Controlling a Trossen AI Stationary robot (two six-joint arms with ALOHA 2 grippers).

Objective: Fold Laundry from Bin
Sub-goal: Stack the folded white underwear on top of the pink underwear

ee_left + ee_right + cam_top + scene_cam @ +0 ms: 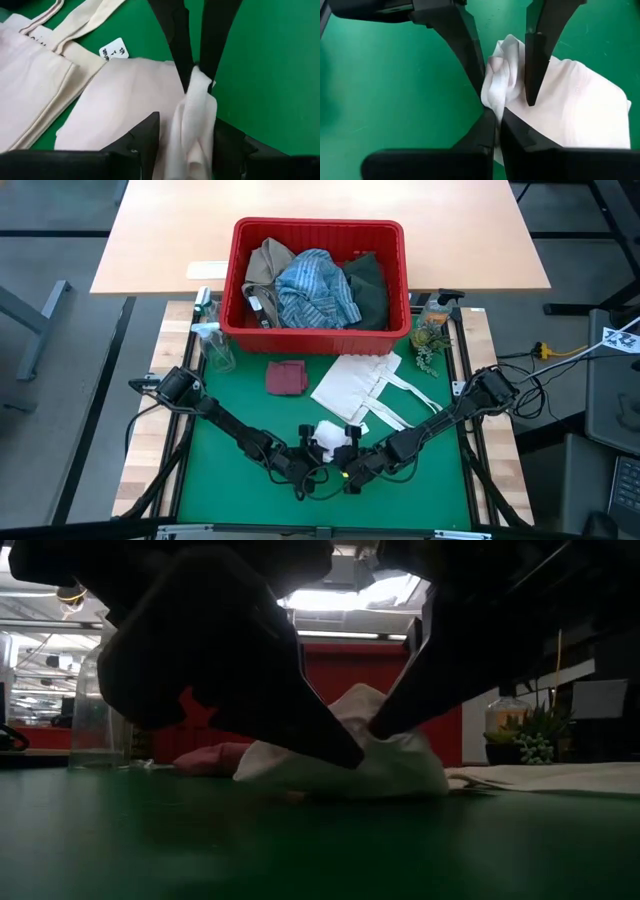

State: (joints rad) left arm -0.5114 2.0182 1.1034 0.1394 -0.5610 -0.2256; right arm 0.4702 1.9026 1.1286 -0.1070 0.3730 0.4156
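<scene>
Cloth fold in hand: small white cloth (328,435) lies on the green worktop (250,490), pinched by the right end effector. Left end effector (185,135) straddles a raised ridge, closing on it; right end effector (496,117) clenched on the same ridge. Best to lift together, keep tension even, avoid the tote bag (355,385) just beyond.

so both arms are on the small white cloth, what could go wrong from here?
1. The right gripper pinches one bunched ridge of the small white cloth, the left is still closing on it; pulling apart may slip it or crumple the fold.
2. The tote bag lies alongside; a dragged edge could catch it.
</scene>
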